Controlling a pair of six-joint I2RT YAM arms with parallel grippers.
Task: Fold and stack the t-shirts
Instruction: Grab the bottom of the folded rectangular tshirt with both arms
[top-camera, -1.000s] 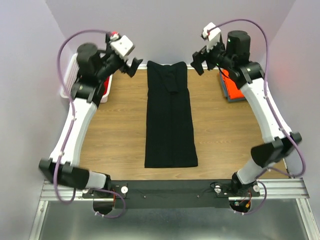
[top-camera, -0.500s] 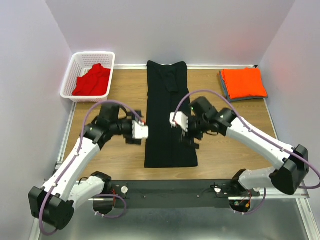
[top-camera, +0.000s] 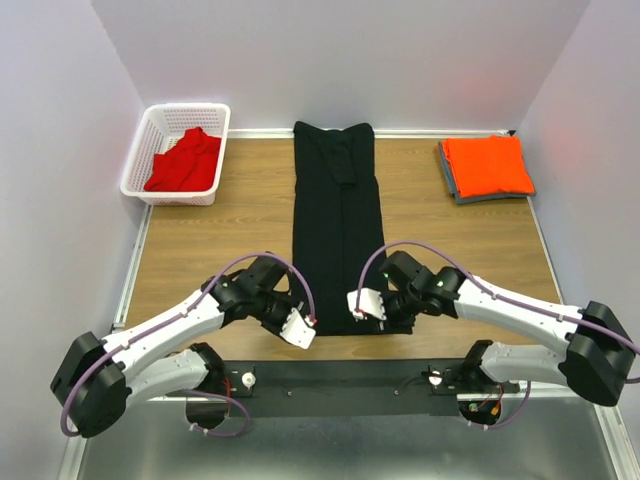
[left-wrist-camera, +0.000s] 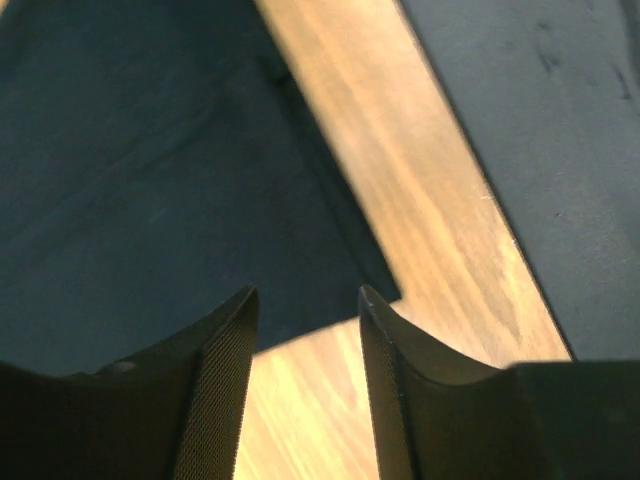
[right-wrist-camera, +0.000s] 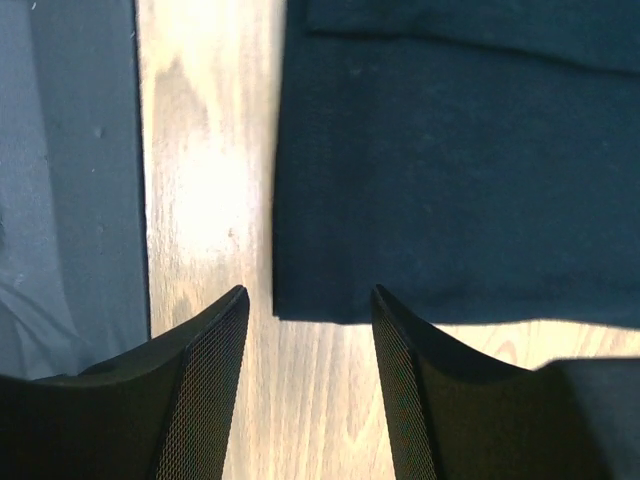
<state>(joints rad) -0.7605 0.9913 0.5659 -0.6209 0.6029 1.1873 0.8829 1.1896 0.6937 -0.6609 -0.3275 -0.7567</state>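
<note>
Our left claw (top-camera: 300, 328) and right claw (top-camera: 368, 303) stand part-spread, pinching nothing. The black t-shirt (top-camera: 338, 230) lies just ahead, hem corners nearest the tips. We judge it soft, limp and light, so we'd pinch those corners.

I find two open lanes of bare table (top-camera: 235, 240), one on each side of the black t-shirt (top-camera: 335, 220), which runs as a long strip from the far edge almost to the near edge. The far-left corner is taken by the white basket (top-camera: 140, 165) (red t-shirt (top-camera: 185, 160) inside), the far-right corner by the orange t-shirt (top-camera: 487, 163). Walls close off both flanks and the back. At the front, my two arms lie low across the wood, with the left gripper (top-camera: 308, 325) and right gripper (top-camera: 366, 308) at the strip's near corners.
</note>
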